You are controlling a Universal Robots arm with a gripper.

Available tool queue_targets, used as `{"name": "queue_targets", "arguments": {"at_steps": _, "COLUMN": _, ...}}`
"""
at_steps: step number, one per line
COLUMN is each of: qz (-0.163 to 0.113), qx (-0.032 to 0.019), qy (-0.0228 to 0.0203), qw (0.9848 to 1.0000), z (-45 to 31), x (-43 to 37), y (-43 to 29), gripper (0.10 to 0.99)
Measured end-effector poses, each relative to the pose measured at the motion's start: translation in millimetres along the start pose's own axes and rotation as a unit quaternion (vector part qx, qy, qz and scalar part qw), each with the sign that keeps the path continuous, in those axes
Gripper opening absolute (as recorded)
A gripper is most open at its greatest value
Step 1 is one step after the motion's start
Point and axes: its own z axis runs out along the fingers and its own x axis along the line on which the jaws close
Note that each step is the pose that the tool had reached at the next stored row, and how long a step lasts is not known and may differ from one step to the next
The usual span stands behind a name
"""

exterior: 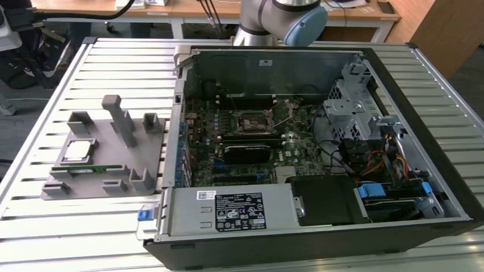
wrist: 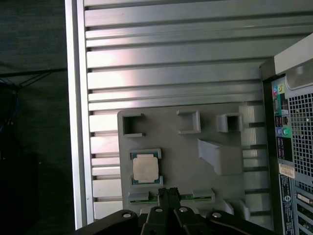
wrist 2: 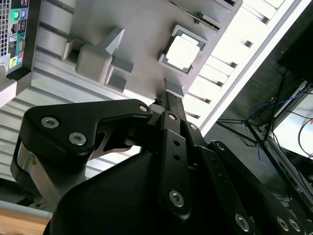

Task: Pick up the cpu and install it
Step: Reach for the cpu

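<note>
Slatted table point(wrist: 171, 49): cpu point(wrist: 145, 169) in grey holder point(wrist: 186, 152), apart from hand point(wrist: 168, 192).

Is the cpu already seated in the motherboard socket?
No, in the exterior view the cpu lies in its recess on the grey holder, outside the computer case.

Enters at the exterior view's top edge as a grey arm point(exterior: 261, 25) with a blue-capped joint point(exterior: 306, 24). Points the black claw point(wrist: 168, 192) downward in the first wrist view, fingertips drawn together, gripping nothing.
</note>
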Motion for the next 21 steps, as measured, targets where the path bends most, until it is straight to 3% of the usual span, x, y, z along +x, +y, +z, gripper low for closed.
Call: {"name": "queue_targets", "arguments": {"at_steps": 21, "qz": 0.0, "qx": 0.0001, "qy": 0.0018, "qw": 1.0, "z": 4.7, "x": 23.8, "y": -2.0, "gripper": 0.106}}
